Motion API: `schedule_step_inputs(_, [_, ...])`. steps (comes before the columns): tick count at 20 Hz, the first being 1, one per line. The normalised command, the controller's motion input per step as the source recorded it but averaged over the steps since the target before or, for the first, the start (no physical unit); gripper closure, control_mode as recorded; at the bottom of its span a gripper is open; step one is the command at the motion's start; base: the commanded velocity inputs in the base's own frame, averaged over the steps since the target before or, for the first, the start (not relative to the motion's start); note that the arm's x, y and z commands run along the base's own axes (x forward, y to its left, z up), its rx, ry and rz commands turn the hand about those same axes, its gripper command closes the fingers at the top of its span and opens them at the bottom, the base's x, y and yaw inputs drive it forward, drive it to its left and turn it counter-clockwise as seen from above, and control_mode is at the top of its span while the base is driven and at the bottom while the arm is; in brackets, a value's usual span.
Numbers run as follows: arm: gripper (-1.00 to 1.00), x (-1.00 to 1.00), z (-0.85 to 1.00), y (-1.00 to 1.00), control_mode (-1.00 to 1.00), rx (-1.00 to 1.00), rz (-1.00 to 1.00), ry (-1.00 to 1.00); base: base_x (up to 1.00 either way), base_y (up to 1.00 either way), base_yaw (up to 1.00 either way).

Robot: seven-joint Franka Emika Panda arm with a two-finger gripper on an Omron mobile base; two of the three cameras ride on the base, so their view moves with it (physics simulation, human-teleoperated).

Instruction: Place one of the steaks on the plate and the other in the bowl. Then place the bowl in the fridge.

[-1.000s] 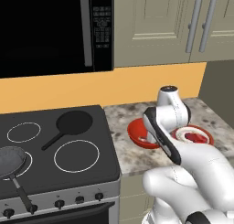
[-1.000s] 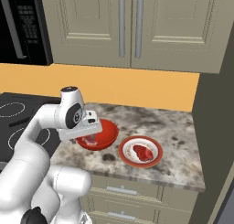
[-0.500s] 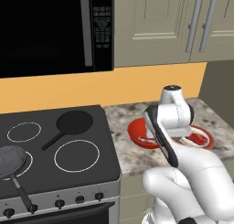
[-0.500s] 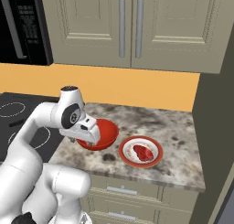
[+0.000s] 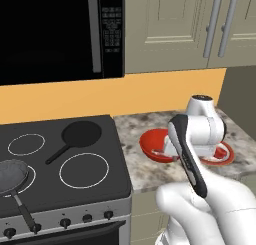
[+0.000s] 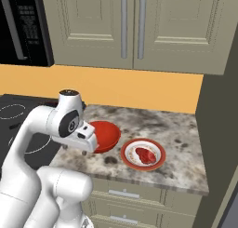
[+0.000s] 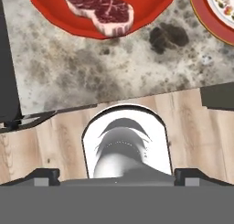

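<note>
The red bowl (image 6: 106, 135) sits on the stone counter and holds the paler steak (image 7: 98, 9) with white fat edges. Right of it stands the red-rimmed plate (image 6: 158, 163) with the bright red steak (image 6: 145, 155) on it. My gripper (image 7: 118, 175) hangs above the counter's front edge, on the near side of the bowl, with its fingertips (image 7: 44, 174) wide apart and nothing between them. In the left base view the arm covers most of the plate (image 5: 225, 156) and part of the bowl (image 5: 152, 145). I cannot tell whether the tall dark panel (image 6: 218, 129) at the counter's right end is the fridge.
A black stove (image 5: 60, 164) adjoins the counter on the left, with a black pan (image 5: 80, 134) at its back and a second pan (image 5: 10, 173) at its front left. A black microwave (image 5: 50, 34) and beige cabinets (image 6: 130, 27) hang above. Wooden floor (image 7: 55, 141) lies below the counter edge.
The hand has drawn back a little from the bowl toward the counter's front and sunk slightly. The jaws stay wide apart. Bowl, plate and steaks have not moved.
</note>
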Motion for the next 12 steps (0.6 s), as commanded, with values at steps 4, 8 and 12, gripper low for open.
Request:
schedule_step_inputs(4, [-1.00, -0.11, 0.00, 0.25, 1.00, 0.00, 0.00, 0.00, -0.11, 0.06, 0.00])
schedule_step_inputs(8, [-1.00, 0.00, 0.00, 0.00, 1.00, 0.00, 0.00, 0.00, -0.81, 0.20, 0.02])
schedule_step_inputs(12, [-1.00, 0.00, 0.00, 0.00, 1.00, 0.00, 0.00, 0.00, -0.94, 0.19, 0.00])
